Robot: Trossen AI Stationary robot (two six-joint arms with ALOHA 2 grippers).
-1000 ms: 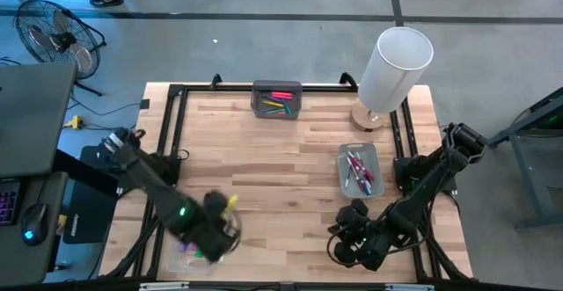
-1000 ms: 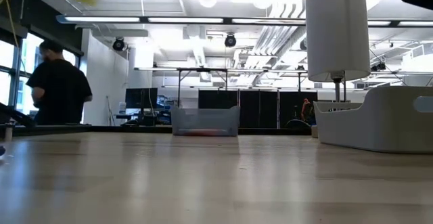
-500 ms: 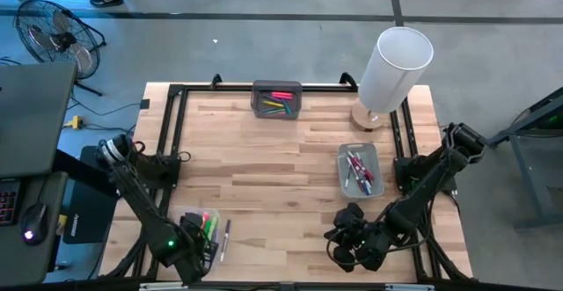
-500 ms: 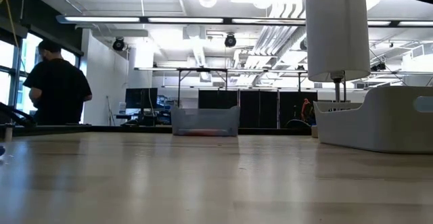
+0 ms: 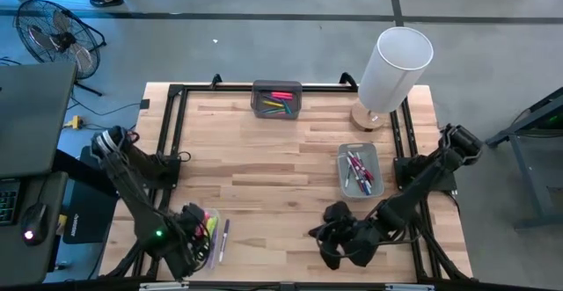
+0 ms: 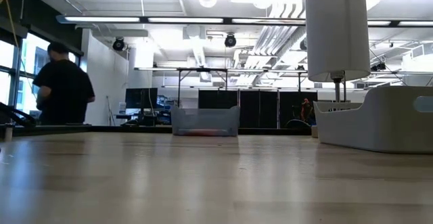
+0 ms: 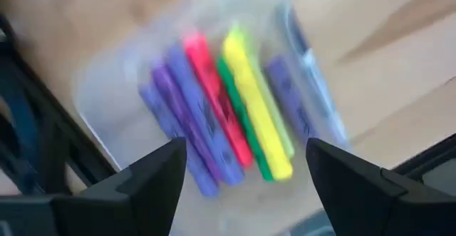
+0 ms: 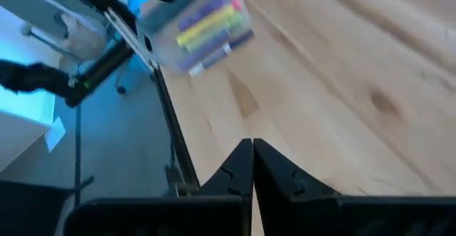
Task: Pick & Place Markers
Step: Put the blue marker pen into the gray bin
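Several markers [image 7: 214,108] in purple, pink, green and yellow lie side by side in a clear tray [image 7: 107,97] at the table's near left [image 5: 214,219]. A grey-barrelled marker [image 5: 224,236] lies along that tray's right edge. My left gripper [image 7: 246,145] hangs above the tray [image 5: 183,245], pointing down, open, with nothing between its fingers. My right gripper [image 8: 253,166] is shut and holds nothing; it slants down over bare wood at the near right [image 5: 327,238]. More markers lie in two grey trays [image 5: 359,170] [image 5: 277,98].
A white lamp [image 5: 393,67] stands on a wooden base at the far right corner. A black frame [image 5: 171,124] runs along the table's edges. Bare wood lies in the middle of the table. A person [image 6: 62,88] stands in the room beyond the table.
My left gripper has gone toward the table's near left corner and down, over the clear tray. The yellow marker that showed at its fingers a second ago is no longer there. My right gripper has drifted toward the table's left and tipped up a little.
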